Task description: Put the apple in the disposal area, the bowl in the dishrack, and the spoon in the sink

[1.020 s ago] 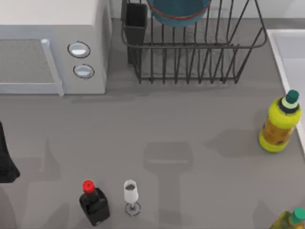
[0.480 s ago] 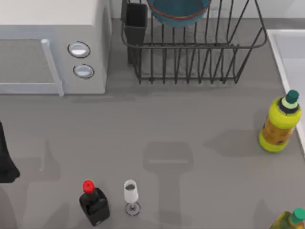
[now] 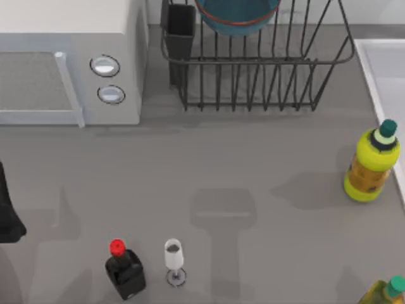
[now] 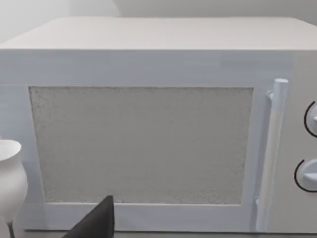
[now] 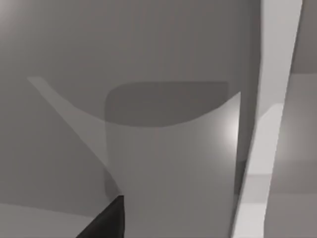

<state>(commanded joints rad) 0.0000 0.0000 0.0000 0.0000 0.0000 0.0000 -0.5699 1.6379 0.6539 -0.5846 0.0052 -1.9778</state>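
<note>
The blue bowl (image 3: 237, 12) with its reddish-brown rim rests inside the dark wire dishrack (image 3: 253, 61) at the back middle, next to the rack's black utensil cup (image 3: 180, 28). The white sink (image 3: 368, 69) runs along the right edge of the table. The apple and the spoon are out of view. My left arm (image 3: 7, 218) is parked at the table's left edge; its wrist view faces the microwave door, with one dark fingertip (image 4: 99, 223) low in the picture. One dark fingertip (image 5: 106, 223) of my right gripper hangs over grey surfaces.
A white microwave (image 3: 69, 63) with two knobs fills the back left. Near the front stand a black bottle with a red cap (image 3: 124, 269) and a small wine glass (image 3: 173, 259). A yellow bottle (image 3: 372, 164) stands beside the sink, another (image 3: 386, 292) at the front right corner. A white vase (image 4: 10, 183) stands by the microwave.
</note>
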